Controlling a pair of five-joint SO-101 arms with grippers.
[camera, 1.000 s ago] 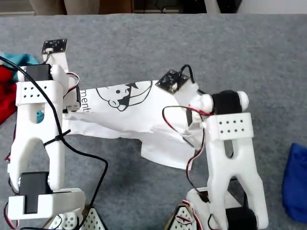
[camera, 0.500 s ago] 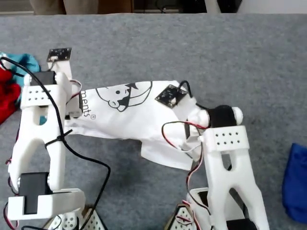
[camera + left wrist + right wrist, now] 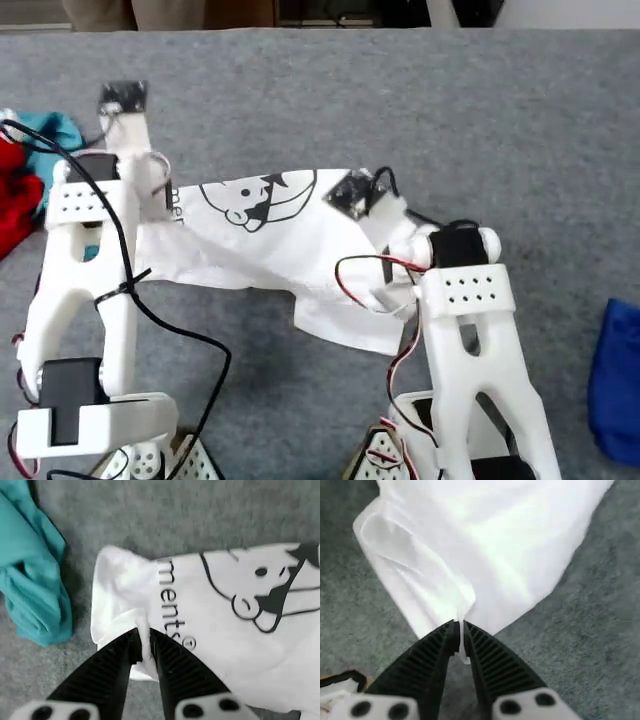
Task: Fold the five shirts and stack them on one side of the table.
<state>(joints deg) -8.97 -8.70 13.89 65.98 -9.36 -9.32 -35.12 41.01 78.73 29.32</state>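
A white shirt point(image 3: 270, 240) with a black cartoon print lies crumpled across the middle of the grey table. My left gripper point(image 3: 144, 645) is shut on a pinch of the white shirt point(image 3: 225, 615) at its left end, beside the printed letters. My right gripper point(image 3: 460, 635) is shut on a fold of the white shirt point(image 3: 485, 545) at its right end. In the high view the left arm point(image 3: 90, 250) stands at the shirt's left end and the right arm point(image 3: 460, 300) at its right. A teal shirt point(image 3: 30, 575) lies bunched just left of the white one.
A red shirt point(image 3: 15, 195) and the teal shirt point(image 3: 50, 130) sit at the table's left edge. A blue shirt point(image 3: 612, 370) lies at the right edge. Bare grey table point(image 3: 420, 100) stretches behind the white shirt.
The right arm has stayed almost in place with its end of the shirt. The left arm has shifted a little farther back; the shirt lies about as spread out as before.
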